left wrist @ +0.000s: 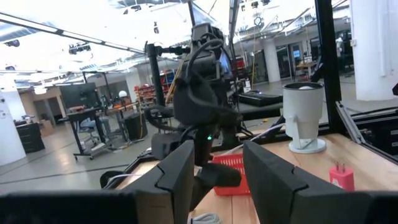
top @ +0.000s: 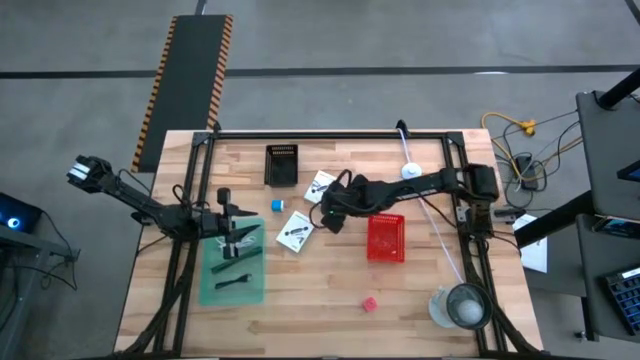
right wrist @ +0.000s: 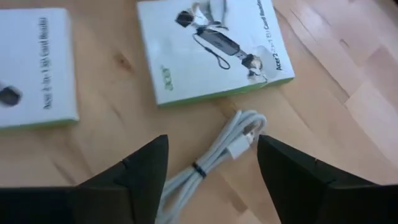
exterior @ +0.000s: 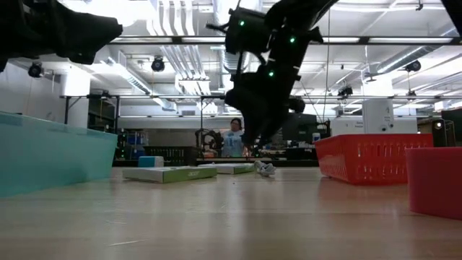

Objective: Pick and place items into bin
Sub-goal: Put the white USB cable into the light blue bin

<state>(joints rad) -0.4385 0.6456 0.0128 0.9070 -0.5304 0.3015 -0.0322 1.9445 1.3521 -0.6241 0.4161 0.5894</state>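
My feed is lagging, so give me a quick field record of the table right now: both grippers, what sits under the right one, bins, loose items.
right gripper: open, above the white cable, not touching it
left gripper: open, empty, over the green bin
white packets: one beside the cable, the other further off
red basket: right of the cable
blue cube: on the table
red cube: on the table
white container: front right corner

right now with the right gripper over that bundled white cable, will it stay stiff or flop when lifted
Probably floppy: the white cable lies in soft loops, so the free ends may droop. A dark tie around the middle should keep the bundle together. It looks thin and light, so the open right gripper, fingers straddling it, could nudge it across the wooden table unless it closes near the tie.
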